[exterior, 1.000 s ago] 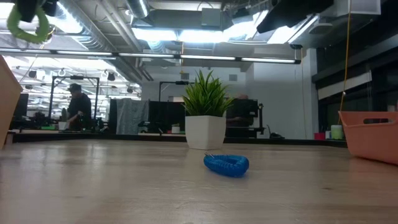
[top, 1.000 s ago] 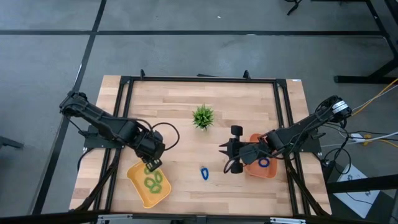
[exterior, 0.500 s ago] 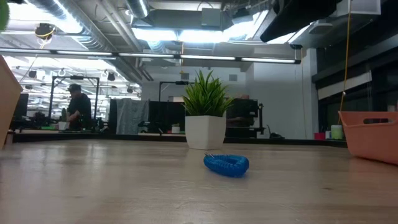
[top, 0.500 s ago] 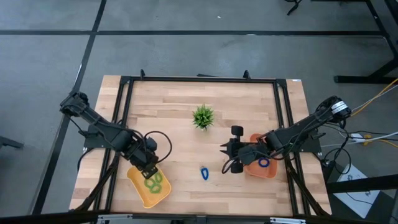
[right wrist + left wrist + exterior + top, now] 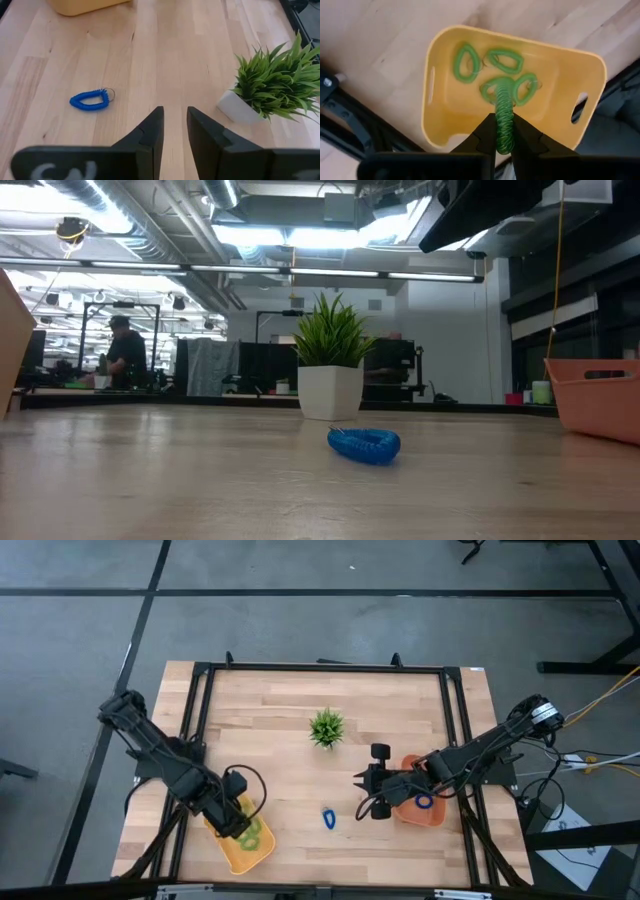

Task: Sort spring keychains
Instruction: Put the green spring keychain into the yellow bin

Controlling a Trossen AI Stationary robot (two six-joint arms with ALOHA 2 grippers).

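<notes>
Left tool (image 5: 503,142) gripping one green spring keychain (image 5: 504,117) above yellow tray (image 5: 445,125) holding four; right tool (image 5: 174,125) slightly open, empty; one blue keychain (image 5: 90,99) on surface (image 5: 150,65).

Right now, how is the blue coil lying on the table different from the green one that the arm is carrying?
The blue coil lies loose on the bare wood, touched by nothing; the green coil hangs pinched in the left pincer above the yellow tray. The blue one lies alone; the green one has four green coils beneath it in the tray. Both are small springy loops.
</notes>
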